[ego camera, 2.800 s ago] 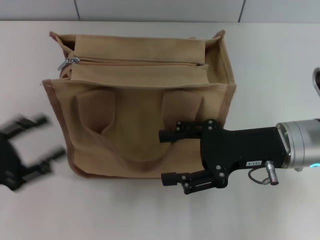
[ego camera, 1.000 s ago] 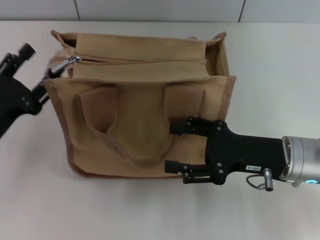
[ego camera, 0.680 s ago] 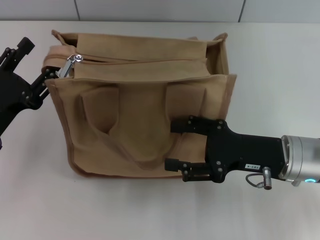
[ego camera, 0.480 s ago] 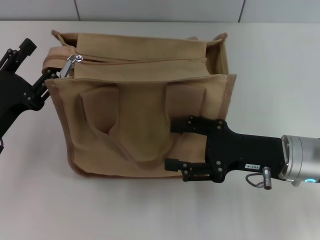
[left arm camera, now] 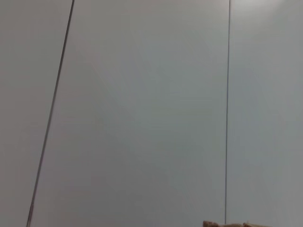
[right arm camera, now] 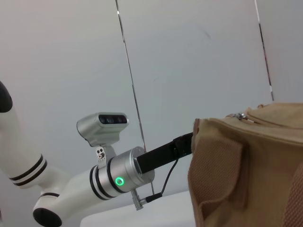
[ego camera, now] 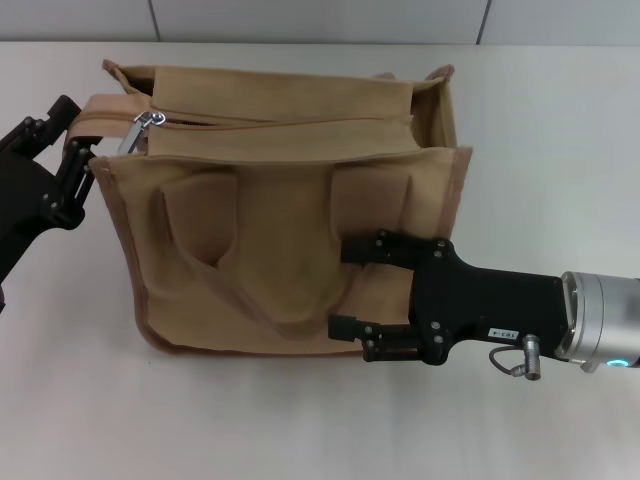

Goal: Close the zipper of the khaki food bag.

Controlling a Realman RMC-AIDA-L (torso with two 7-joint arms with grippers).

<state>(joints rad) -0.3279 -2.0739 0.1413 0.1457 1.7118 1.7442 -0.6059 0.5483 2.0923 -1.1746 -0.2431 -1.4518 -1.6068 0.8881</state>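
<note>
Shifted tighter onto bag (ego camera: pixel 290 215) left corner, left gripper (ego camera: pixel 72 160) closing around fabric beside pull tab (ego camera: pixel 136 128); right gripper (ego camera: pixel 365 290) spread against front; zipper (ego camera: pixel 280 122) appears still open.

A pale, off-white tabletop (ego camera: pixel 540 130) fills much of the head view, smooth and evenly lit, with soft shadows only. Along the 12 o'clock edge runs a light grey panelled wall (ego camera: pixel 320 18), split by thin dark seams toward 11 and 1 o'clock. Both wrist views show the same grey wall panels (left arm camera: pixel 142 109) with narrow vertical joints (right arm camera: pixel 130 80) between them. The light is diffuse and without glare.
</note>
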